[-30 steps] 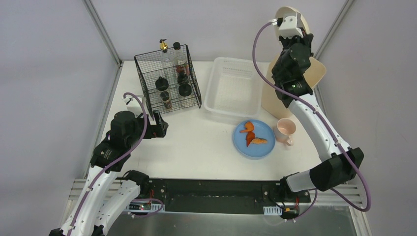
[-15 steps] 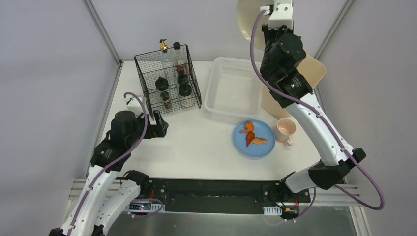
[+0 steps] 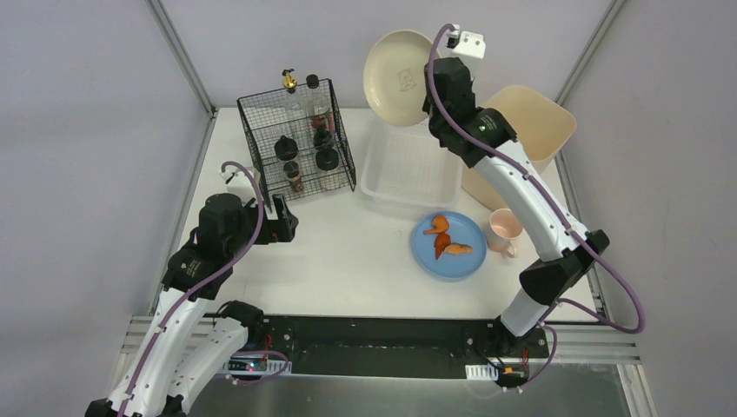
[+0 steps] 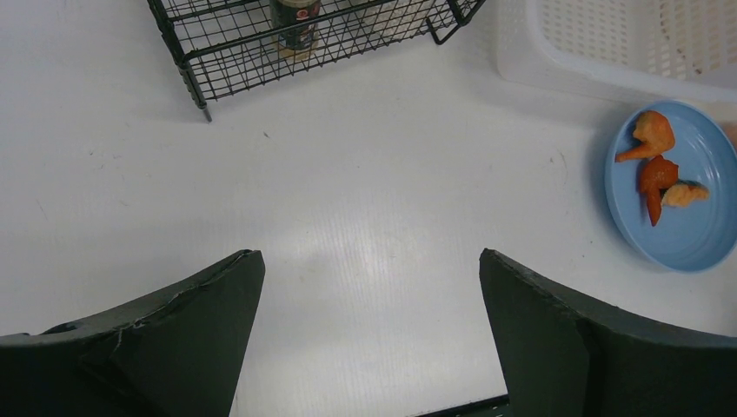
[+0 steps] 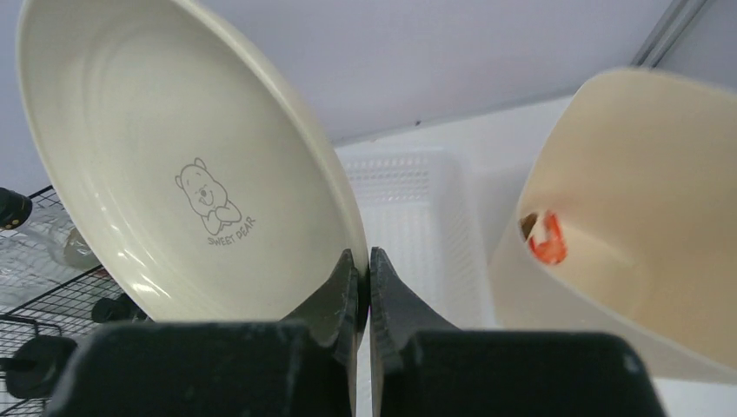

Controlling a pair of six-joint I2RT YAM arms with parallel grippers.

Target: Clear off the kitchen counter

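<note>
My right gripper (image 5: 363,261) is shut on the rim of a cream plate (image 3: 396,71) (image 5: 174,174) with a bear print, held on edge high above the white slotted basket (image 3: 410,161) at the back of the kitchen counter (image 3: 348,261). A blue plate (image 3: 449,245) with fried chicken pieces lies on the counter's right side, a pink mug (image 3: 505,229) beside it. My left gripper (image 3: 282,220) (image 4: 369,269) stands open over bare counter at the left, nothing between its fingers.
A black wire rack (image 3: 298,139) with bottles and jars stands at the back left. A beige bin (image 3: 530,126) at the back right holds a red-and-white scrap. Frame posts rise at both back corners.
The right arm has swung left from above the beige bin, carrying the cream plate over toward the white basket. The left arm has not moved.
</note>
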